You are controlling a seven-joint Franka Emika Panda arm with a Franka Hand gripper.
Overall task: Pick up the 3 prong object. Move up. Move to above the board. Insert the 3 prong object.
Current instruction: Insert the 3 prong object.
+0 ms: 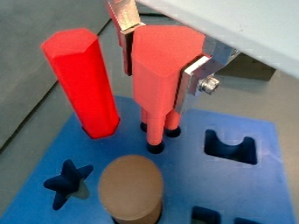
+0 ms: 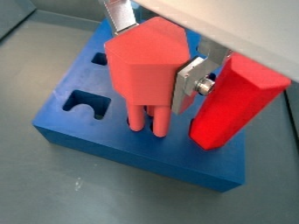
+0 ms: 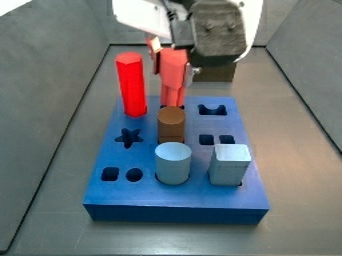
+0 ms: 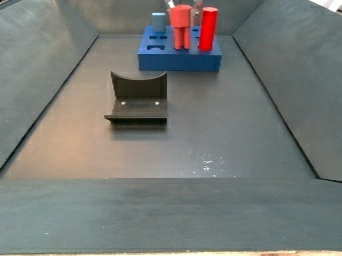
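My gripper (image 1: 156,54) is shut on the 3 prong object (image 1: 158,74), a salmon-red peg with a wide faceted top and thin prongs below. It also shows in a wrist view (image 2: 146,74) and in both side views (image 3: 173,75) (image 4: 179,22). The silver fingers (image 1: 195,74) clamp its top from both sides. The prong tips reach into dark round holes in the top of the blue board (image 1: 228,179), next to the red column. The board also shows in the other views (image 2: 140,153) (image 3: 181,195) (image 4: 160,62).
A tall bright red hexagonal column (image 1: 84,83) stands in the board beside the peg. A brown cylinder (image 1: 129,188), a pale blue cylinder (image 3: 173,163) and a grey-blue cube (image 3: 230,165) also stand in it. A dark grey U-shaped block (image 4: 136,98) lies on the floor.
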